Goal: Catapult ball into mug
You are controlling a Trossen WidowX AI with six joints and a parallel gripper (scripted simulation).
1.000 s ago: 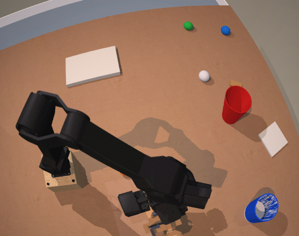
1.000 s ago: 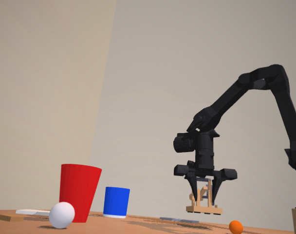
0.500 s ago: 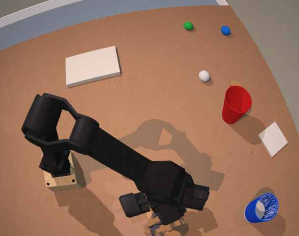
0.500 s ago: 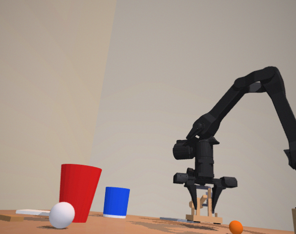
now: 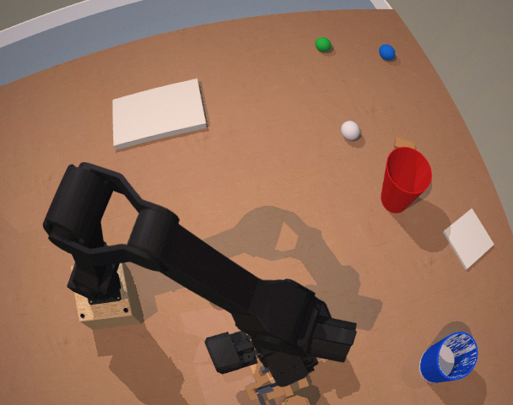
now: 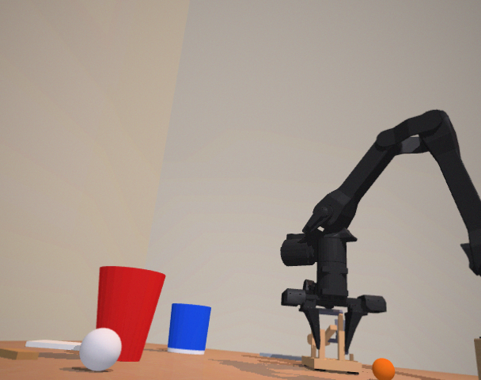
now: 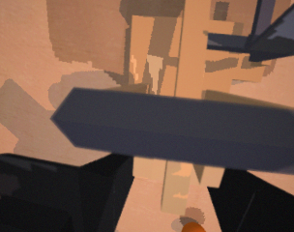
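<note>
My gripper (image 6: 332,349) is shut on the wooden catapult (image 6: 331,365) (image 7: 192,58), with a finger on either side of its frame. The catapult's base is at the table top or just above it; I cannot tell whether it touches. In the top view the arm covers much of the catapult. The orange ball (image 6: 383,369) (image 7: 192,228) lies on the table near the catapult, outside its cup, and is hidden behind the arm in the top view. The blue mug (image 5: 431,366) (image 6: 188,327) stands upright at the lower right of the top view.
A red cup (image 5: 396,191) (image 6: 126,310) stands near a white ball (image 5: 350,130) (image 6: 100,348) and a small wooden block (image 5: 404,143) (image 6: 17,353). White slabs (image 5: 159,113) (image 5: 468,239), a green ball (image 5: 323,44) and a blue ball (image 5: 386,51) lie farther off.
</note>
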